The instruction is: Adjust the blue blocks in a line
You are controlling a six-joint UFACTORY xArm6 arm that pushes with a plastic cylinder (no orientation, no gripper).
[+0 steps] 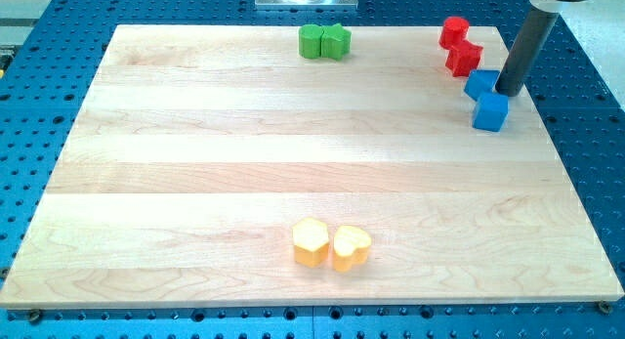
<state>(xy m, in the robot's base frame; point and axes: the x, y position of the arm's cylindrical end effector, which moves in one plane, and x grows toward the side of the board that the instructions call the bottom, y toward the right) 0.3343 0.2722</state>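
Two blue blocks sit near the view's right edge of the wooden board: an upper blue block [479, 84] and a lower blue cube [491, 112], close together and offset diagonally. My tip [509, 91] is the lower end of the dark rod, just right of the upper blue block and just above the lower cube, touching or nearly touching both.
Two red blocks [459, 46] lie just above the blue ones at the view's top right. Two green blocks [324, 41] sit at the top centre. Two yellow blocks [331, 245] sit at the bottom centre. The board's right edge [547, 114] is close to the tip.
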